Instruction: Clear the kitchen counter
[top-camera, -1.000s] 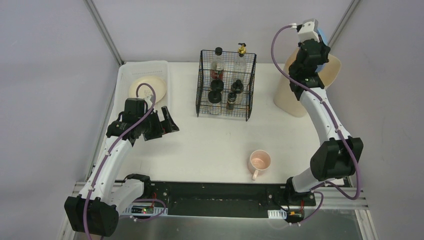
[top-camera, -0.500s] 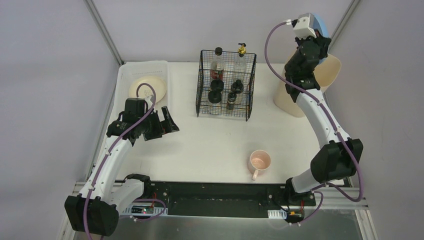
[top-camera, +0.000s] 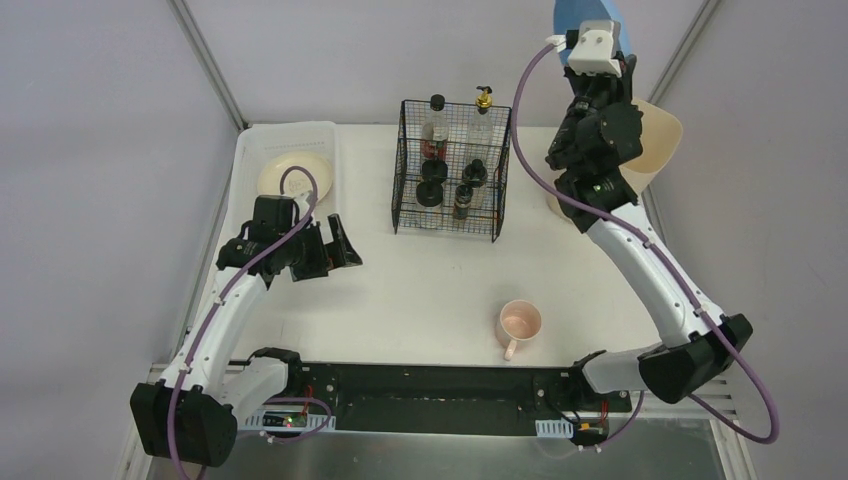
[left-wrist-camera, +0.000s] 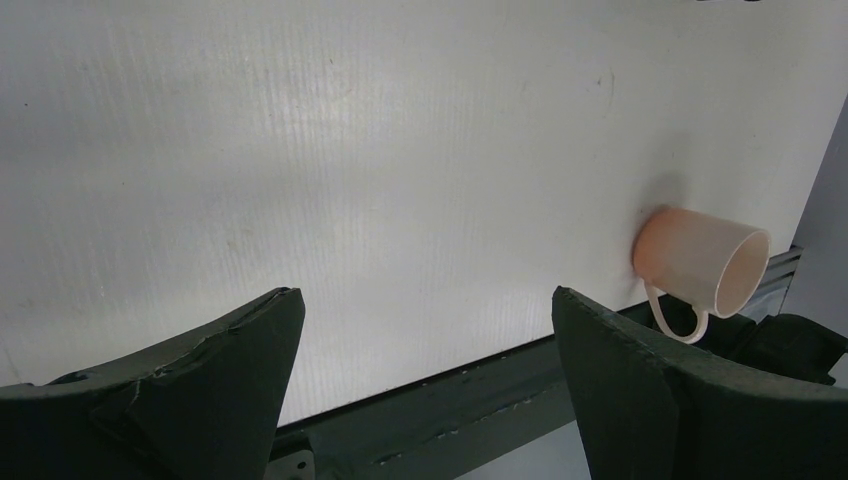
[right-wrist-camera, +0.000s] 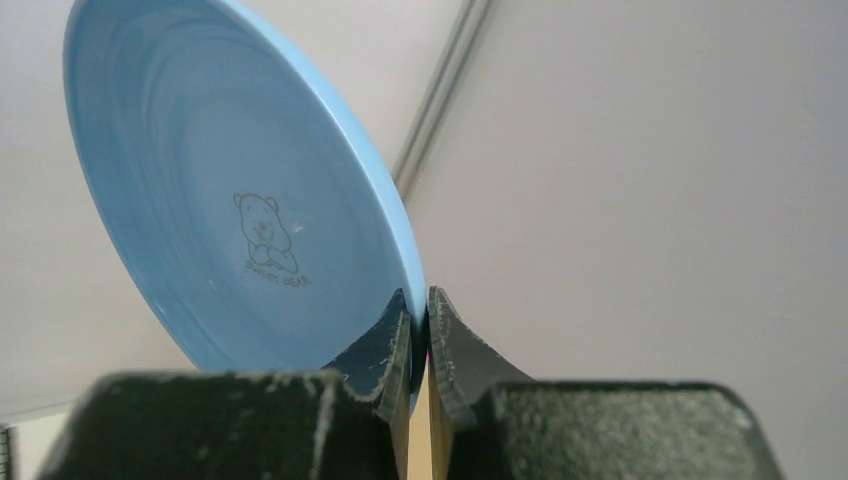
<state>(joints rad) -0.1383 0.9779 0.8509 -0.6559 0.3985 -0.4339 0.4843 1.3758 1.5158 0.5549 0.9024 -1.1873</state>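
Observation:
The kitchen counter (top-camera: 420, 285) is a white tabletop. A pink mug (top-camera: 519, 323) stands on it near the front, right of centre; the left wrist view shows the mug (left-wrist-camera: 700, 265) beyond the right finger. My left gripper (top-camera: 335, 245) hovers low over the counter's left side. The left gripper (left-wrist-camera: 425, 294) is open with only bare counter between its fingers. My right gripper (right-wrist-camera: 420, 305) is raised high at the back right. It is shut on the rim of a blue plate (right-wrist-camera: 240, 190) with a bear print. The plate (top-camera: 568, 22) stands on edge above the wrist.
A black wire basket (top-camera: 452, 225) of bottles stands at the back centre. A translucent tray (top-camera: 250, 150) at the back left holds a cream plate (top-camera: 290, 178). A tall beige bin (top-camera: 662, 135) sits at the back right, under the right arm.
The right arm has lifted the blue plate higher and swung it a little left above the beige bin. The left arm has hardly moved.

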